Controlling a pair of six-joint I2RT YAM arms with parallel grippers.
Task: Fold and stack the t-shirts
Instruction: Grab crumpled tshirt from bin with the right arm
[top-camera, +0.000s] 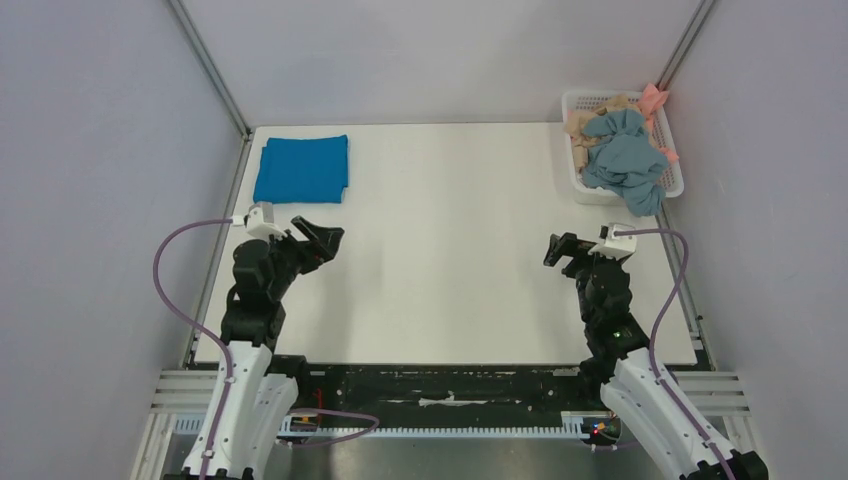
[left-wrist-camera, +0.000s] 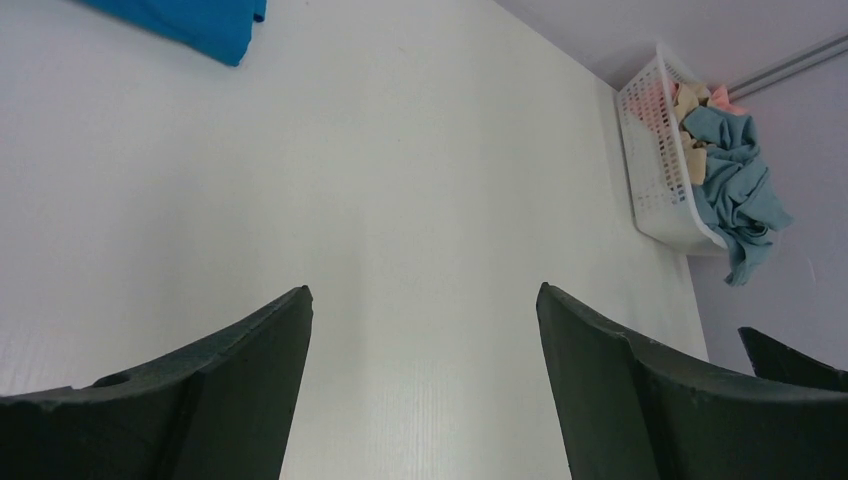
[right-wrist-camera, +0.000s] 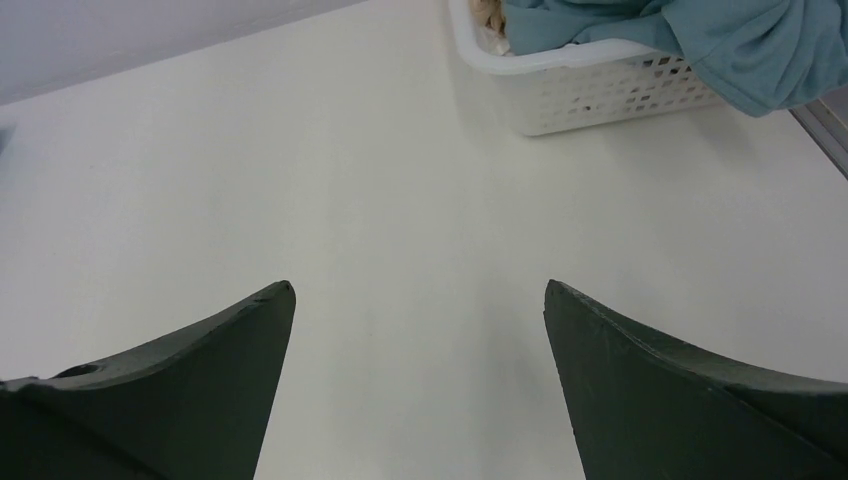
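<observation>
A bright blue t-shirt (top-camera: 302, 168) lies folded flat at the table's far left corner; its edge shows in the left wrist view (left-wrist-camera: 190, 22). A dusty grey-blue t-shirt (top-camera: 625, 157) is heaped in a white basket (top-camera: 578, 172) at the far right, spilling over the rim, with beige (top-camera: 580, 128) and pink (top-camera: 653, 98) cloth under it. The heap also appears in both wrist views, grey-blue t-shirt (left-wrist-camera: 738, 190) and grey-blue t-shirt (right-wrist-camera: 740, 45). My left gripper (top-camera: 322, 235) hangs open over bare table at the left. My right gripper (top-camera: 560, 250) hangs open at the right, short of the basket. Nothing is between either pair of fingers.
The white table (top-camera: 450, 250) is framed by grey walls on three sides. Black rails and purple cables (top-camera: 330, 425) run along the near edge by the arm bases. The basket (right-wrist-camera: 600, 85) stands against the right wall.
</observation>
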